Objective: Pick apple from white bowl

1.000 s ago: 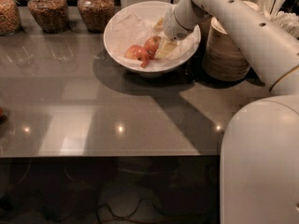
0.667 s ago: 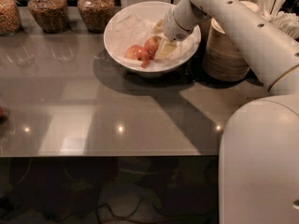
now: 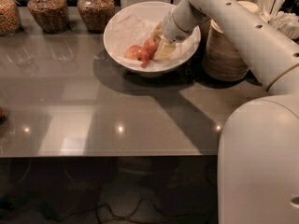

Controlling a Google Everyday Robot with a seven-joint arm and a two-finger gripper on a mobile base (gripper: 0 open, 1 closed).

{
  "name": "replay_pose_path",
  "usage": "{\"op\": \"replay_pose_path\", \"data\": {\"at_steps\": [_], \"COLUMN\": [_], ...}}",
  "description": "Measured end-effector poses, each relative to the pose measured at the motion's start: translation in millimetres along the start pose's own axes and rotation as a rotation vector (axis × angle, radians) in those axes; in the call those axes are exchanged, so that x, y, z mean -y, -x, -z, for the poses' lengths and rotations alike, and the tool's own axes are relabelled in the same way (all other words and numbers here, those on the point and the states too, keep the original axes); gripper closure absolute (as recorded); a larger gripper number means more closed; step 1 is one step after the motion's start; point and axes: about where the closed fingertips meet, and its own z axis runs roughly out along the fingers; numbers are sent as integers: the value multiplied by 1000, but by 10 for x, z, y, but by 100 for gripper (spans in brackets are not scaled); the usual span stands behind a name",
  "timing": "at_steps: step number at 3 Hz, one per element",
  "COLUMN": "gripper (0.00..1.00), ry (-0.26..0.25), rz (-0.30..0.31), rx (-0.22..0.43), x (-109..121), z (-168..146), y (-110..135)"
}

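The white bowl (image 3: 117, 29), lined with crumpled white paper, stands at the back middle of the grey counter. Two apples lie in it. The small round red-orange apple (image 3: 151, 44) sits right of centre. A flatter, paler apple (image 3: 136, 53) lies just to its left. My gripper (image 3: 162, 45) reaches down into the bowl from the right, right against the round apple's right side. The gripper's body hides the bowl's back right part.
Three glass jars (image 3: 46, 8) of brown food line the back left. A stack of beige disposable bowls (image 3: 226, 52) stands right of the white bowl, with white utensils (image 3: 275, 8) behind. My base (image 3: 261, 167) fills the lower right. The counter's front edge (image 3: 112, 154) runs across.
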Motion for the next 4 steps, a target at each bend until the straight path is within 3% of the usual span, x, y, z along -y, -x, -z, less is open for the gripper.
{"op": "replay_pose_path", "data": {"at_steps": [1,2,4], "gripper": [86,100,100], "ry": [4,-9,-105], "rz": [-2,-11,-24], "rx": [0,6,41], "x": [-14,-22,61], "z": [-3,63,477], "y": [1,22,164]}}
